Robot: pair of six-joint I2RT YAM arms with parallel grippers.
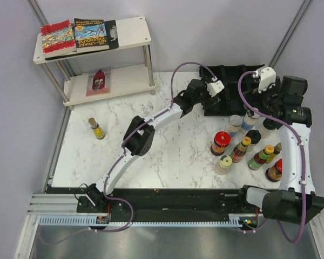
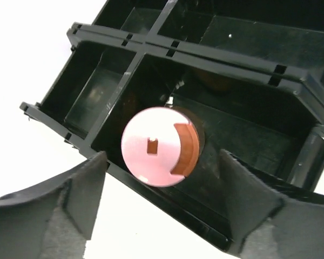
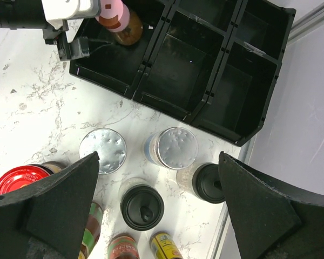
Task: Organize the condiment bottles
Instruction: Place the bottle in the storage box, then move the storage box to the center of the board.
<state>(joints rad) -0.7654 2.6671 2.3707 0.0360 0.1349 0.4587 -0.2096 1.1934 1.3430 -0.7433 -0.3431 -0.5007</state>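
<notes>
A pink-capped bottle stands in a near-left compartment of the black tray. My left gripper is open just above it, a finger on each side and not touching. It also shows in the right wrist view. My right gripper is open and empty above a cluster of bottles in front of the tray: two silver-lidded jars, two black-capped jars and a red-capped jar. From above, more bottles stand at the right, and one lone bottle at the left.
The tray sits at the back right, its other compartments empty. A two-level white shelf with books stands at the back left. The right wall runs close to the bottle cluster.
</notes>
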